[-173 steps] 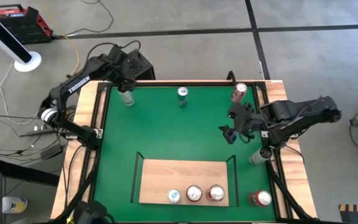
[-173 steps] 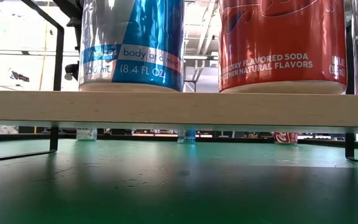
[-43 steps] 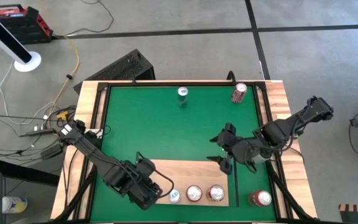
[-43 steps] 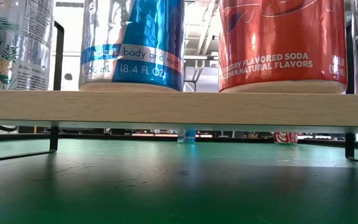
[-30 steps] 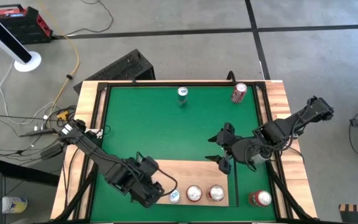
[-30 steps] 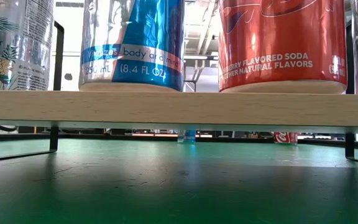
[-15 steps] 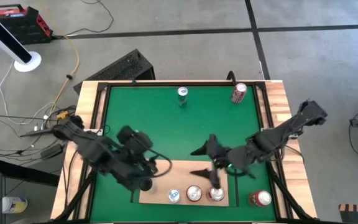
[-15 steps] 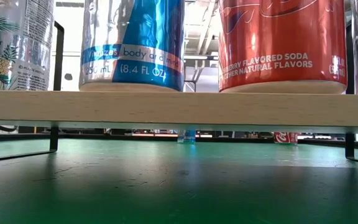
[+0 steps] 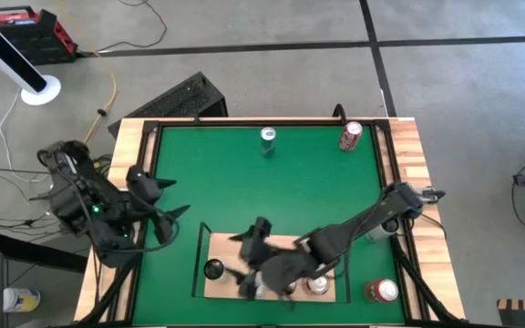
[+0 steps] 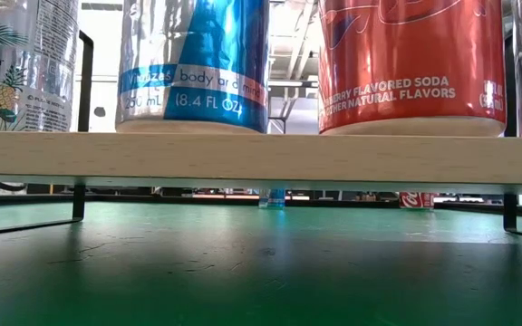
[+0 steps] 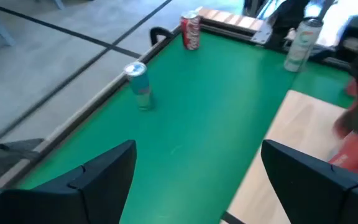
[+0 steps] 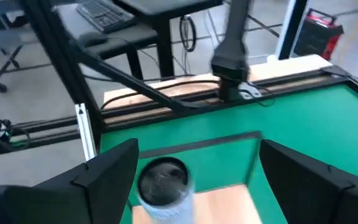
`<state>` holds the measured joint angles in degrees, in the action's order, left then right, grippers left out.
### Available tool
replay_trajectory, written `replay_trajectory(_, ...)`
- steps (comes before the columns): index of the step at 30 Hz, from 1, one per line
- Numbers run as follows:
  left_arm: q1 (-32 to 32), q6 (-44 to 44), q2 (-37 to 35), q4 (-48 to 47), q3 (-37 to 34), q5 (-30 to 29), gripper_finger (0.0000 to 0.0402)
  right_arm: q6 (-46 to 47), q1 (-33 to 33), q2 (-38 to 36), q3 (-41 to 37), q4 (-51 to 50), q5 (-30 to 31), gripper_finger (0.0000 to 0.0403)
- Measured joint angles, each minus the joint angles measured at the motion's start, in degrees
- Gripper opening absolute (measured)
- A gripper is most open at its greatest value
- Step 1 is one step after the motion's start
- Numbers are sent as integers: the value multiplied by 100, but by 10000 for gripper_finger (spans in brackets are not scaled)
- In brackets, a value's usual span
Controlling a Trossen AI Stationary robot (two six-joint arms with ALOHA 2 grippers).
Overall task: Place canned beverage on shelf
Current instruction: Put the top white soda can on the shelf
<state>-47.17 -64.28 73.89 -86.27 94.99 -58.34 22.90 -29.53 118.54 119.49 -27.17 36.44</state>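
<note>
The shelf (image 9: 272, 260), a pale-wood board with black rails, lies at the near middle of the green mat. Several cans stand on their bases along its near edge. A dark-topped can (image 9: 212, 269) is at the left end; it also shows in the right wrist view (image 12: 162, 182) and, with a pineapple label, in the low view (image 10: 21, 63). A blue-silver can (image 10: 193, 63) and a red can (image 10: 410, 63) stand beside it. My right gripper (image 9: 252, 257) hangs open over the shelf, just right of the dark-topped can. My left gripper (image 9: 167, 198) is open and empty near the table's left edge.
A teal can (image 9: 268, 137) and a red can (image 9: 350, 135) stand at the far edge of the mat. Another red can (image 9: 381, 292) stands on the mat right of the shelf. Wooden slat borders (image 9: 417, 155) flank the mat. A silver can (image 11: 300, 40) stands near the right border.
My left gripper has let go of the dark-topped can at the shelf's left end, risen and pulled back toward the table's left edge. The can stays upright on the shelf. My right gripper has swung from the mat's right side leftward across the shelf, toward that can.
</note>
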Motion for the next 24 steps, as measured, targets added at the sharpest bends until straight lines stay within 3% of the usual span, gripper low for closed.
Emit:
replay_trajectory(7, -310, 497, -1271, 2117, -2097, -31, 329, -225, -10, 1204, 1516, -537, 124, 358)
replay_trajectory(11, -314, 574, -1725, 2947, -2814, 164, 329, -241, -7, 1369, 1414, -446, 123, 358)
replay_trajectory(15, -311, 675, -1940, 3377, -3145, 242, 329, -243, 3, 1430, 1418, -564, 92, 358)
replay_trajectory(20, -311, 735, -1949, 3431, -3150, 222, 329, -241, 102, 1476, 1427, -522, -587, 358)
replay_trajectory(24, -309, 770, -1948, 3507, -3150, 58, 329, -241, 165, 1602, 1424, -501, -784, 358)
